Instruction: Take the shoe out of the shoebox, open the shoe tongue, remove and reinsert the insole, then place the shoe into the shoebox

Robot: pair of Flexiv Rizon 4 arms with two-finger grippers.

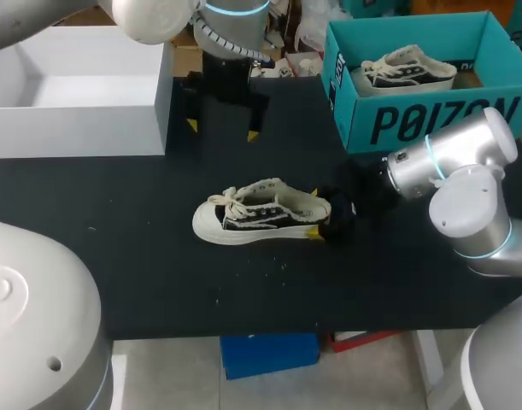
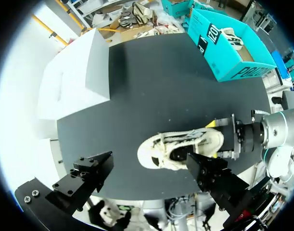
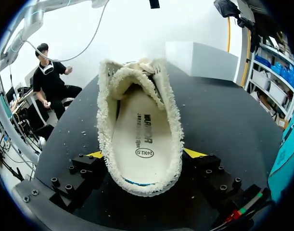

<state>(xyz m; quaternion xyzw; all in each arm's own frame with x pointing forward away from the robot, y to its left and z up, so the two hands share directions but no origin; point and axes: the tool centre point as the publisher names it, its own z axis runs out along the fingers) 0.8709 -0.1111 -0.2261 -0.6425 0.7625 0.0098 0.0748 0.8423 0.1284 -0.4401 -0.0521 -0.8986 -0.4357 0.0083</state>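
Holding shoe (image 1: 261, 213) mid-table, right gripper (image 3: 144, 155) clamped on heel, left gripper (image 1: 223, 130) apart above; next, probably lowering left to open tongue (image 3: 137, 66).

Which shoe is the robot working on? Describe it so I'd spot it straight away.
Start at the black table. Near its middle sits a black-and-cream shoe, toe pointing left, heel between the right arm's jaws. Unlike its twin, it is outside the teal shoebox.

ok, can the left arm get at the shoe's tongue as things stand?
Probably yes. The left gripper hangs open above the table, beyond the shoe; its laced top faces up with nothing over it. The right gripper clamps only the heel.
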